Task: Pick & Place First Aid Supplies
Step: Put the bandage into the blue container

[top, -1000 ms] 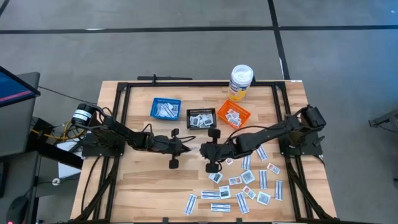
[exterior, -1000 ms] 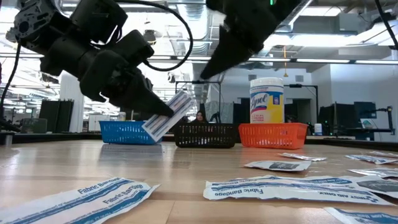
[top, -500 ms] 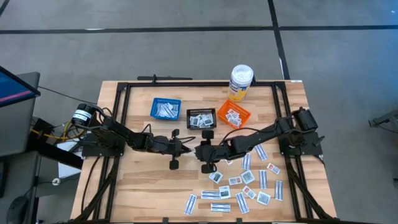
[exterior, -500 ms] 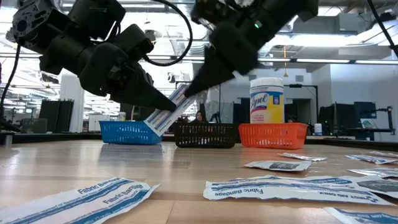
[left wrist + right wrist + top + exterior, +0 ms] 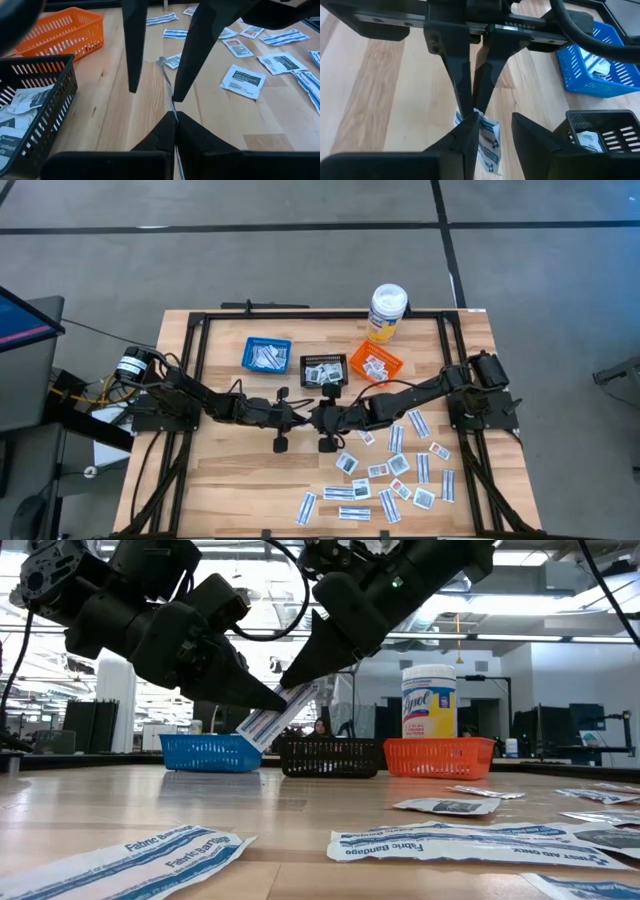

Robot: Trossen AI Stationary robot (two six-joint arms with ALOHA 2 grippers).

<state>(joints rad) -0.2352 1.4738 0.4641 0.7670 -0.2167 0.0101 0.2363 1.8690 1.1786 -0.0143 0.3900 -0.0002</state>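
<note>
Open workshop hall around a pale wooden table.
Grey floor crossed by dark lines, seen from above; a monitor standing off the table's left edge. Beyond the tabletop at low level, bright ceiling strip lights, white beams, dark racks and screens along the far side.
</note>
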